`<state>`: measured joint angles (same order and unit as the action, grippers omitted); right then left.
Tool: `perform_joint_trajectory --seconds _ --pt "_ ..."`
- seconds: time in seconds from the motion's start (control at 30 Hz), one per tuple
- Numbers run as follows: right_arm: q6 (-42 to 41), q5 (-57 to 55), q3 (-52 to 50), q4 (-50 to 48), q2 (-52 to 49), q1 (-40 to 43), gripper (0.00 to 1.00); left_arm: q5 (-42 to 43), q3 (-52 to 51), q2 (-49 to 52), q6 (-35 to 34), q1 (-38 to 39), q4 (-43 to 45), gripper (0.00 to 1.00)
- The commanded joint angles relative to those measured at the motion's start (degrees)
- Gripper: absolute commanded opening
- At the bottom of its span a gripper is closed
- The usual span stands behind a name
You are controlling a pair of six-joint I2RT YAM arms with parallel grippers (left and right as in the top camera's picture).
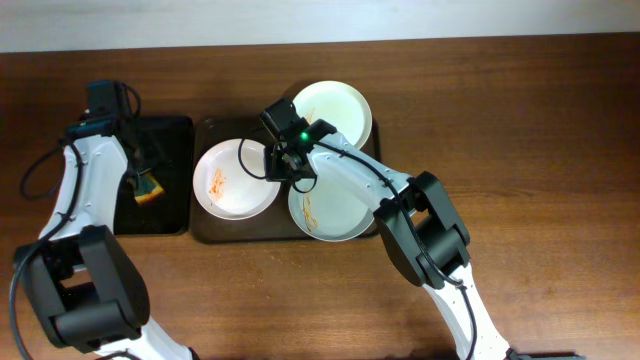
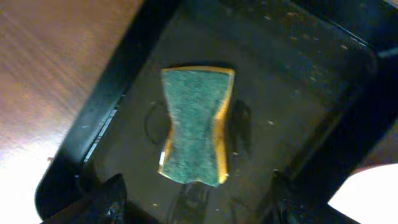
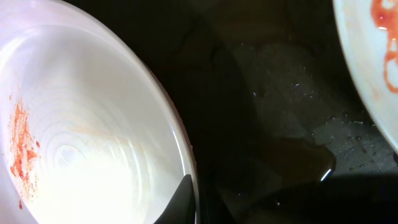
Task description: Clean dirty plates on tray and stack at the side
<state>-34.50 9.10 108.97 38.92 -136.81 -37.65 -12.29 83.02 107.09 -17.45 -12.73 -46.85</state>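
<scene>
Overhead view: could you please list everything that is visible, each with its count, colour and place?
plates: three, white, on the brown tray; all three carry orange streaks, and the far right one reaches over the tray's far rim.
brown tray: one, dark brown, middle of the table.
black tray: one, black, directly left of the brown tray.
sponge: one, green with yellow sides, lying on the black tray.
table: one, brown wood, under everything.
left pincer: one, dark, open above the sponge.
right pincer: one, black, over the brown tray between the plates; it is shut.
</scene>
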Motion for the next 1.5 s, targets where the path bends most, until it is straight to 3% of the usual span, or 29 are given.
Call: perform_joint_trajectory --seconds 0.0,0.23,0.67,0.87,1.27,1.33,1.37,1.47 --pt "-0.5 -0.72 0.44 0.68 -1.79 -0.52 0.04 -2.1 -0.28 2.08 -1.66 -1.86 0.15 0.72" --pt "-0.5 -0.72 0.44 0.66 -1.79 -0.52 0.04 -0.59 -0.28 4.39 -1.57 -2.34 0.46 0.56" --pt "-0.48 -0.74 0.44 0.66 -1.79 -0.52 0.04 -0.35 -0.28 10.56 -1.57 -2.56 4.76 0.56" --pt "-0.48 -0.74 0.44 0.48 -1.79 -0.52 0.04 3.5 -0.28 10.62 1.05 -2.56 8.5 0.56" --pt "-0.28 -0.76 0.44 0.44 -1.79 -0.52 0.04 2.6 -0.48 13.6 1.27 -2.89 8.48 0.55" --pt "-0.28 -0.76 0.44 0.44 -1.79 -0.52 0.04 2.62 -0.48 14.12 1.27 -2.89 8.5 0.47" --pt "-0.28 -0.76 0.44 0.44 -1.79 -0.52 0.04 2.62 -0.48 14.21 1.25 -2.89 8.5 0.38" --pt "-0.31 -0.76 0.44 0.44 -1.79 -0.48 0.04 2.62 -0.48 14.21 1.25 -2.89 8.7 0.01"
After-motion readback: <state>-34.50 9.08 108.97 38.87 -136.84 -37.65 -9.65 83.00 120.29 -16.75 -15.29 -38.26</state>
